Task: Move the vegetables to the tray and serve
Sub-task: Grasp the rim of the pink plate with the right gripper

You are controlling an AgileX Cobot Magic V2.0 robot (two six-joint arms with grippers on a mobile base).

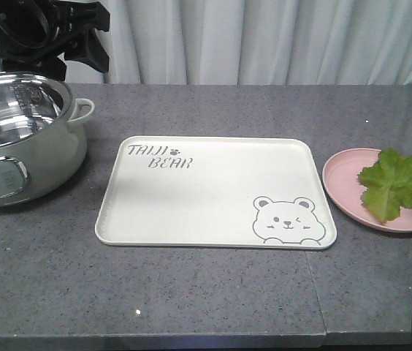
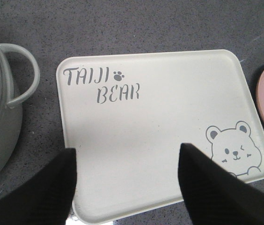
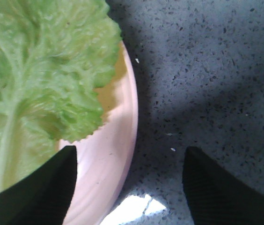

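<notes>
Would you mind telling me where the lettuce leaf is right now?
In the front view, the lettuce leaf lies on the pink plate at the image's far right, just right of the cream tray.

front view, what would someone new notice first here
The big cream tray with its grey winking bear and TAIJI BEAR lettering sits in the middle of the grey counter. Right of it, a bright green lettuce leaf lies on a pink plate, the strongest colour in view. At far left stands a shiny open pot.
</notes>
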